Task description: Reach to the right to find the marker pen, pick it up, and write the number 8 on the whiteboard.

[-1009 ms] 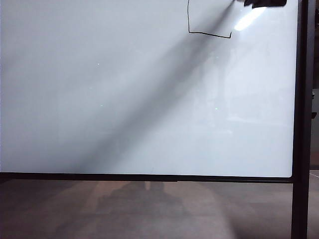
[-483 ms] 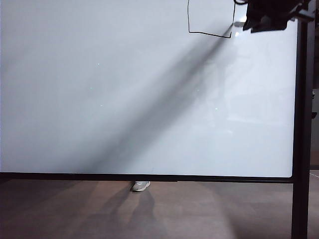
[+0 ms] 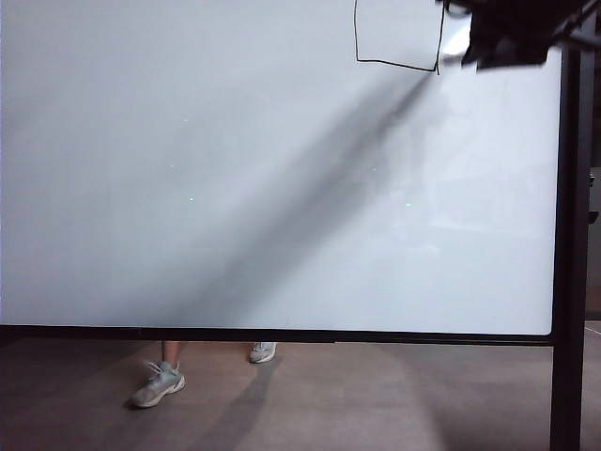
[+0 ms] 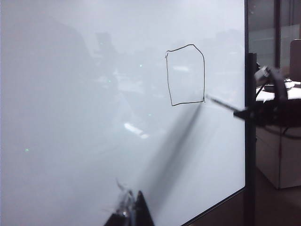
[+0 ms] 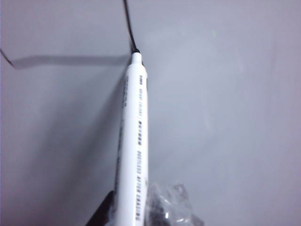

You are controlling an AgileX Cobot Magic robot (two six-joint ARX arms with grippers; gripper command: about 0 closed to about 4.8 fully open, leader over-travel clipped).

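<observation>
The large glossy white rectangular whiteboard with its thin black frame [image 3: 282, 235] fills nearly the whole exterior view, crossed by a broad grey shadow running from about seven o'clock up toward one o'clock. A black upright post [image 3: 566, 263] stands along its edge at three o'clock. Below the board's lower edge lies a brown floor [image 3: 376, 395], where two pale sneakers of a person standing behind the board [image 3: 158, 383] show at about seven o'clock.

The right gripper [image 3: 507, 38], a dark blocky shape, sits at one o'clock in the exterior view, just beside the post. Its fingers are closed around the lower barrel of a white cylindrical marker pen with black print along its side [image 5: 134, 141], whose black tip is held just off the board near the end of a drawn line.

The thin black hand-drawn figure, the number 8 so far only an angular closed box [image 4: 186, 75], stands at twelve to one o'clock on the board in the exterior view, small against the white; its lower corner is just beside the marker tip.

The left gripper [image 4: 129, 212] shows only as dark finger ends near the board at six o'clock of its own camera, well apart from the drawing; those fingers are together, with nothing between them.
</observation>
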